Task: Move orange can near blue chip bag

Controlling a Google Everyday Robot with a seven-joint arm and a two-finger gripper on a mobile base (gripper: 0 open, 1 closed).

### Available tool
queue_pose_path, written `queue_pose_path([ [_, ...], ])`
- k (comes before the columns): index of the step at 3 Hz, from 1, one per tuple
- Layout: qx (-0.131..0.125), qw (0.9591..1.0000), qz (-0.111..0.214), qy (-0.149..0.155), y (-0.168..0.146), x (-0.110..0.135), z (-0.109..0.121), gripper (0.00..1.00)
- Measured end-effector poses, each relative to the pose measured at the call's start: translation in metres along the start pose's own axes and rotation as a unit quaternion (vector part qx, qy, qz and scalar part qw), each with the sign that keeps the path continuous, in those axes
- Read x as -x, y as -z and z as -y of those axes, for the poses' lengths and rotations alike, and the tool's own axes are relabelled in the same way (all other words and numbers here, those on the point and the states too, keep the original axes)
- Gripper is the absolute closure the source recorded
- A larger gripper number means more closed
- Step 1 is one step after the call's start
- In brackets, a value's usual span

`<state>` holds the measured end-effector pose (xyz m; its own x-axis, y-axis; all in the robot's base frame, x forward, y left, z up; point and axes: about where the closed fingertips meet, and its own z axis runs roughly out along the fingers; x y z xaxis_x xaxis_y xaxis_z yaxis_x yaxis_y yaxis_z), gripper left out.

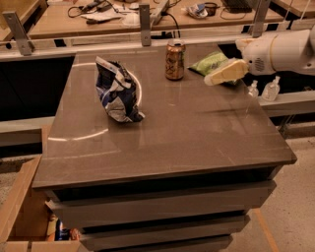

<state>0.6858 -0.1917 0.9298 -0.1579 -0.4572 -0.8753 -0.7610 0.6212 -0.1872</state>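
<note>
The orange can [174,60] stands upright near the far edge of the grey table [197,138], copper-orange with a silver rim. The blue chip bag [117,90] stands crumpled, dark blue and white, to the can's left and nearer to me. My gripper [212,79] comes in from the right on a white arm [280,51], above the table's right side. It hangs to the right of the can and apart from it, in front of the green bag. It holds nothing that I can see.
A flat green chip bag [210,63] lies at the far right of the table, behind the gripper. Two small clear bottles [269,90] stand on a ledge off the right edge. A cluttered bench [123,15] runs behind.
</note>
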Motion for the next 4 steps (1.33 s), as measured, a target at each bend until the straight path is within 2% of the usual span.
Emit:
queue_pose_path([
  [2, 0.028, 0.9993, 0.025, -0.003, -0.069, 0.010, 0.007, 0.00],
  [4, 0.035, 0.9981, 0.050, -0.011, -0.129, 0.024, 0.018, 0.00],
])
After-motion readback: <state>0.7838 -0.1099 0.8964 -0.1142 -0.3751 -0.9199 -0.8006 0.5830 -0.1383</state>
